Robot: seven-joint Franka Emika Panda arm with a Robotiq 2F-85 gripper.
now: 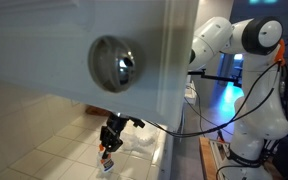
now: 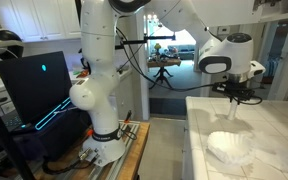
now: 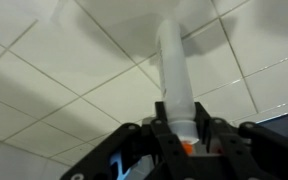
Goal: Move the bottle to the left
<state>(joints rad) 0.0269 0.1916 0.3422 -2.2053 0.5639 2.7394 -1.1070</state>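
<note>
Bottle [image 3: 174, 75]: slim, pale plastic, orange cap; likely light, fairly stiff, somewhat slick. Gripper [image 3: 184, 130]: clamped on bottle near cap end; a mid-body hold would probably be steadier.

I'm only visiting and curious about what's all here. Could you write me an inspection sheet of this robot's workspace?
Surface: white tiled counter.
Job's things: pale bottle, between the jaws in the wrist view.
Clutter: white crumpled-looking object on the counter; what it is cannot be told.
Grippers: gripper, jaws closed on the bottle.
Cables: dark cable hanging from the arm.
Surroundings: round metal knob close to the camera; glowing laptop beside the robot's base.
</note>
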